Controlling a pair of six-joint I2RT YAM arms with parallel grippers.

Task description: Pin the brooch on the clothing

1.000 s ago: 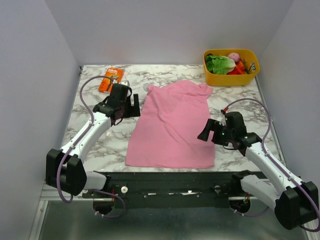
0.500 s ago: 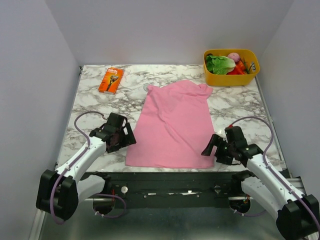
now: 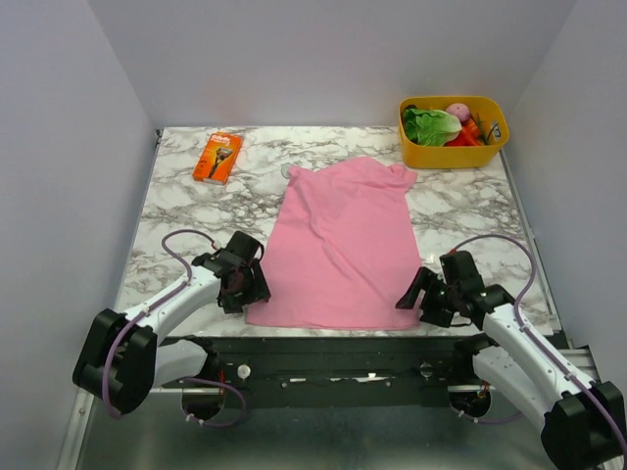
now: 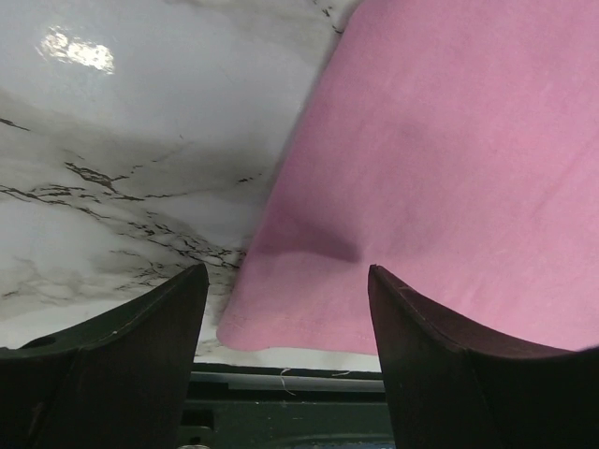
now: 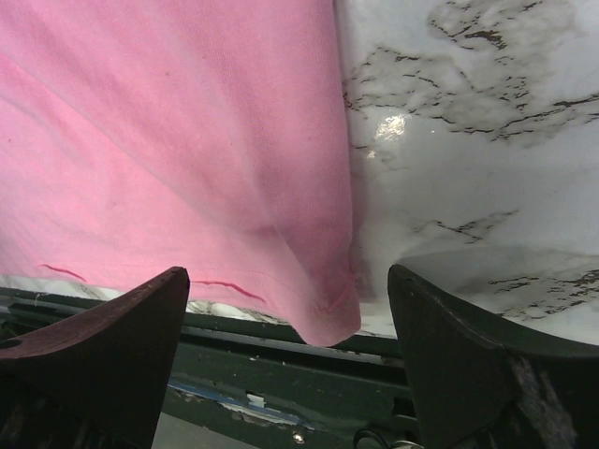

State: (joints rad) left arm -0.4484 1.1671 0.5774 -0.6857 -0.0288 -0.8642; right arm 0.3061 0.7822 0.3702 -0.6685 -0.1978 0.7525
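The pink T-shirt lies flat on the marble table, its neck at the far end and its hem at the near edge. My left gripper is open and empty, with the hem's near left corner between its fingers. My right gripper is open and empty over the hem's near right corner, which hangs slightly over the table edge. The shirt fills much of the left wrist view and the right wrist view. I cannot make out the brooch in any view.
An orange rectangular package lies at the far left. A yellow bin with vegetables stands at the far right. A black rail runs along the table's near edge, just below both grippers.
Both arms drew back toward the near edge. The left gripper came from beside the orange package to the hem's left corner; the right slid down the shirt's right side to the hem's right corner.
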